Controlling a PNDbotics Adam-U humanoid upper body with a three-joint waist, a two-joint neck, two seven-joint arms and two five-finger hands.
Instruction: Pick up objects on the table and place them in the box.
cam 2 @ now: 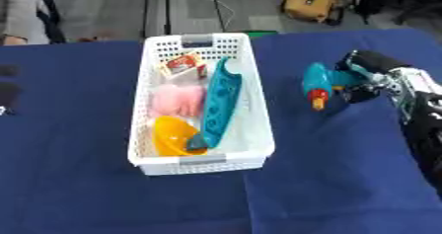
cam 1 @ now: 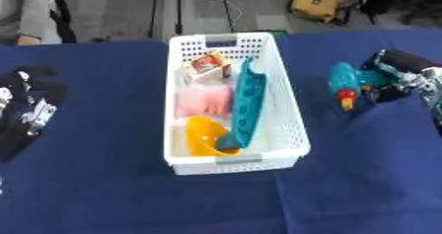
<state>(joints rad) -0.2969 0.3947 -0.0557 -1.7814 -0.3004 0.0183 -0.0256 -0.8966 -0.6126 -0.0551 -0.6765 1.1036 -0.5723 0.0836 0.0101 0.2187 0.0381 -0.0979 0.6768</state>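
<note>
A white slotted basket [cam 1: 293, 129] stands mid-table on the blue cloth. Inside it lie a small red and white carton [cam 1: 207, 66], a pink soft thing [cam 1: 203, 101], a long teal piece [cam 1: 250, 104] set on edge, and a yellow-orange scoop shape [cam 1: 205, 135]. To the right of the basket, just above the cloth, my right hand [cam 2: 373, 80] is curled round a teal toy [cam 2: 317, 81] with an orange-red tip pointing down. My left hand [cam 1: 26, 104] hovers at the left edge with relaxed fingers and holds nothing.
The blue cloth [cam 1: 103, 178] covers the whole table, with a fold running down from the basket's front right corner. Beyond the far edge are a yellow bag [cam 1: 321, 1] on the floor, stand legs and a person's sleeve [cam 1: 21, 11].
</note>
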